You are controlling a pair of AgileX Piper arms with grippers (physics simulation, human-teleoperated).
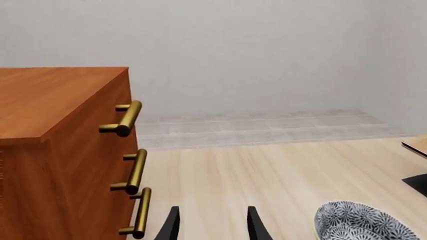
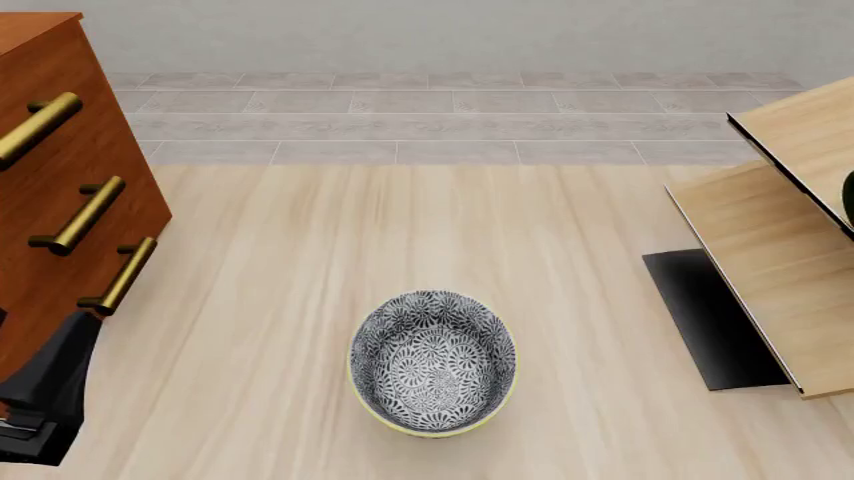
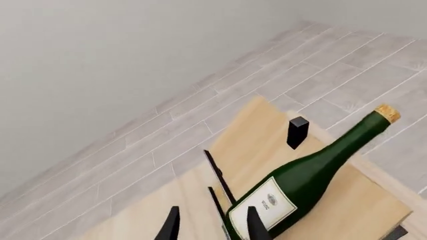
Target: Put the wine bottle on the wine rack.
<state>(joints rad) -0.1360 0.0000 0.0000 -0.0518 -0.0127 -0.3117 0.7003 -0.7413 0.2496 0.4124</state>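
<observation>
The wine bottle [image 3: 303, 177] is dark green with a tan cork and a white label. It lies slanted on a pale-wood panel of the wine rack [image 3: 257, 145]. My right gripper [image 3: 213, 222] is open and empty, with one finger [image 3: 255, 225] crossing in front of the bottle's label. In the front view the wine rack [image 2: 781, 250] stands at the right edge on its black base plate [image 2: 707, 315], and only a dark sliver of the bottle [image 2: 849, 195] shows. My left gripper [image 1: 213, 222] is open and empty next to the cabinet.
A reddish-brown drawer cabinet [image 2: 60, 200] with brass handles [image 2: 83, 215] stands at the left, also in the left wrist view [image 1: 60, 150]. A patterned bowl [image 2: 431, 362] sits mid-table. My left arm [image 2: 47, 395] is at the bottom left corner.
</observation>
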